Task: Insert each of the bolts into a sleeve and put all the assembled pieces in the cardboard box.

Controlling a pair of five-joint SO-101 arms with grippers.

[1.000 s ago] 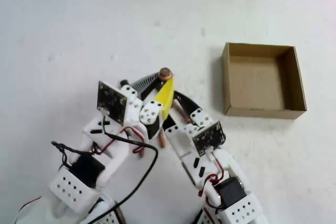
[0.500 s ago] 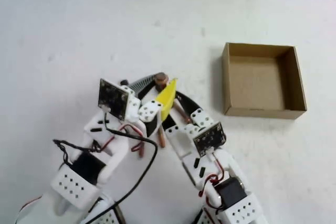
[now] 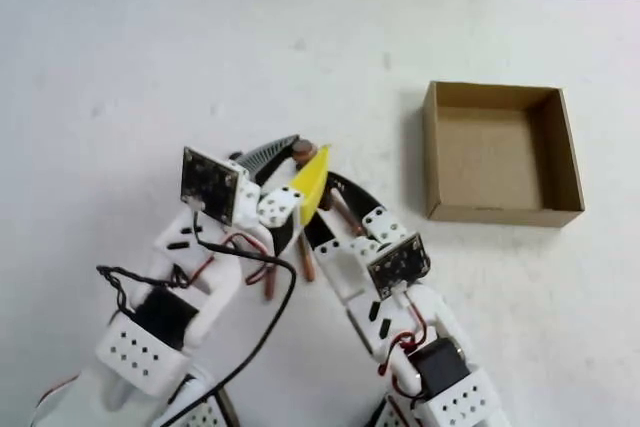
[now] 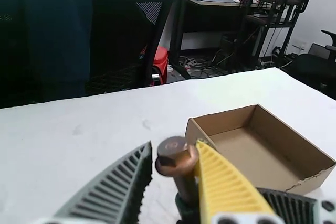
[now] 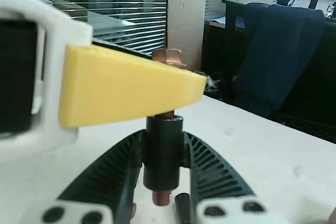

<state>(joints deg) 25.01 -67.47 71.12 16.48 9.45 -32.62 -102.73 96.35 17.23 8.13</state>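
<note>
Between the right gripper's point(image 5: 164, 142) two black fingers point(image 5: 113, 174) sits the black sleeve point(image 5: 163, 163), pinched from both sides and held clear of the table point(image 3: 150, 57). The copper bolt point(image 4: 172, 157) runs through it: its hexagonal head stands out past one end of the sleeve and its tip pokes out of the other end.

The left gripper point(image 4: 174, 149) meets the same bolt at the head end. Its yellow finger point(image 5: 126, 85) lies against the bolt just under the head. Its grey ribbed finger point(image 4: 113, 187) stands on the opposite side, and from the left wrist view a thin gap seems to separate it from the head, so the jaws look parted rather than clamped.

Beneath the two grippers, near their wrists, a copper-coloured rod point(image 3: 308, 265) lies on the table, partly hidden by the arms, and a second rod point(image 3: 268, 285) lies just beside the left arm.

Beyond the yellow finger, well apart from both grippers, the cardboard box point(image 3: 498, 214) rests on the table with its open side up.
</note>
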